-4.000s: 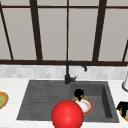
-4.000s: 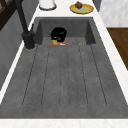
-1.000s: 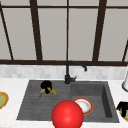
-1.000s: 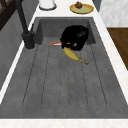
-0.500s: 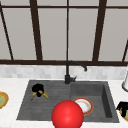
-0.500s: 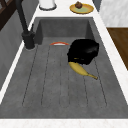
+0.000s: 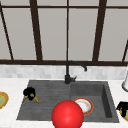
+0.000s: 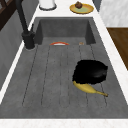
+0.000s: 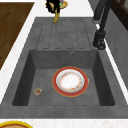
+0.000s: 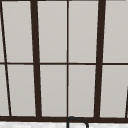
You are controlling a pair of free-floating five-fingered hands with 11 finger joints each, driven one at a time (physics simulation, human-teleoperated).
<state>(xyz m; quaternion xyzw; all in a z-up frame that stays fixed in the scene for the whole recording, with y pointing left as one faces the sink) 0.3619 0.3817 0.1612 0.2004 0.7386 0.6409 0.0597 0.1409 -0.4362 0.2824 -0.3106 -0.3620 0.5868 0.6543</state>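
Take the faucet [image 7: 68, 72] as your landmark. Your left hand [image 7: 29, 93] hangs over the ribbed draining board [image 8: 50, 82], left of the faucet and toward the front edge. It is curled round a banana [image 8: 88, 88]; you see the yellow ends poke out beneath the black fingers in the front view, and in the left side view the fruit's tip and stem stick out from under the hand, close above the board. Whether the banana touches the board, you cannot tell.

Your right hand [image 7: 122, 107] is well to the right of the faucet, over the white surface [image 7: 10, 115] beside the basin, above a yellow plate [image 7: 124, 115]. You cannot tell how its fingers are set.

Right of the faucet and below it, a red-rimmed plate [image 9: 70, 81] lies flat on the floor of the basin [image 9: 25, 82]. A red ball [image 7: 67, 115] shows low in the front view, hanging nearer the camera than the sink. Another yellow dish [image 7: 3, 99] rests on the surface far left of the faucet, past the draining board.
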